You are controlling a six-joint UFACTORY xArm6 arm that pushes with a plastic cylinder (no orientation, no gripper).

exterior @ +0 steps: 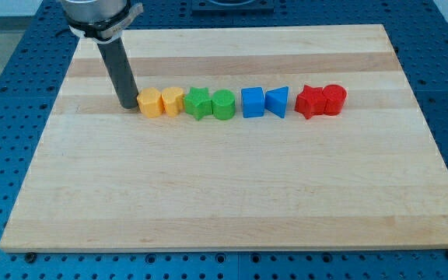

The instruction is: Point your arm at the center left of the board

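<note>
My tip (128,106) rests on the wooden board (224,194) in its left part, just left of a row of blocks and close to or touching the first one. From the view's left, the row holds a yellow block (150,102), a second yellow block (173,100), a green star-like block (197,103), a green round block (223,104), a blue cube (253,102), a blue triangle (278,101), a red star-like block (310,102) and a red round block (334,99).
The board lies on a blue perforated table (6,85). The arm's dark rod (118,70) rises from the tip to the view's top left.
</note>
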